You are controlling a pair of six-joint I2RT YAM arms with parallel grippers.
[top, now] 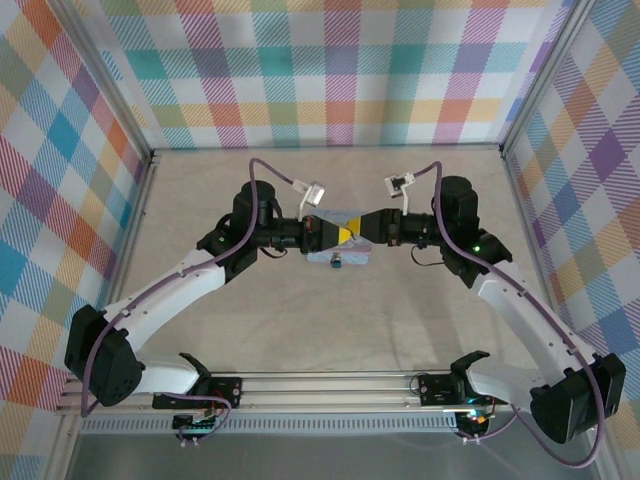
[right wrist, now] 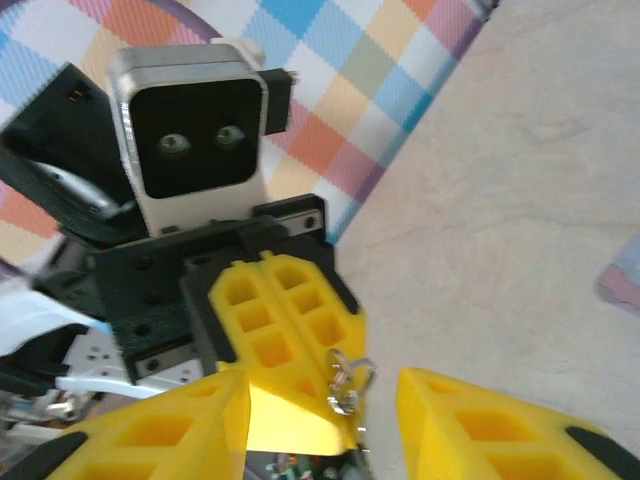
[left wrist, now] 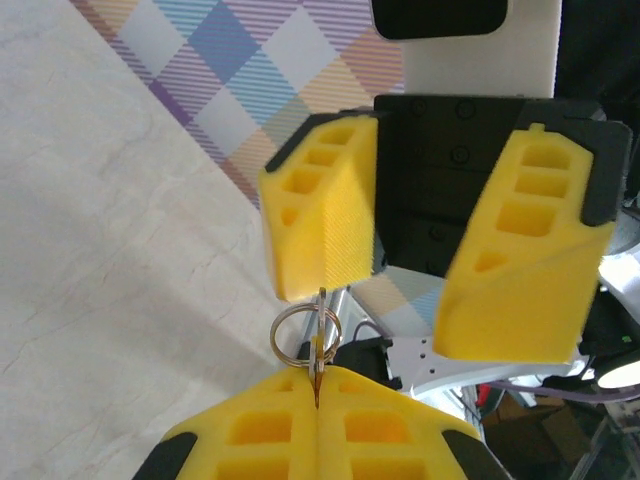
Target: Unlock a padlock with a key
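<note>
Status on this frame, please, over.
Jaws: left gripper shut on key, right gripper open facing it. Below them, padlock untouched. No obstruction seen.

Yellow left gripper (left wrist: 316, 388), silver key (left wrist: 319, 345), pastel plaid walls (top: 340, 70), mottled beige table (top: 330, 340).

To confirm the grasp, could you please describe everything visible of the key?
The key is small, thin, silvery metal, seen edge-on, with a split ring threaded through it. It stands out from between the shut yellow fingers of the left gripper, held in the air. The right gripper stands open just beyond it.
</note>
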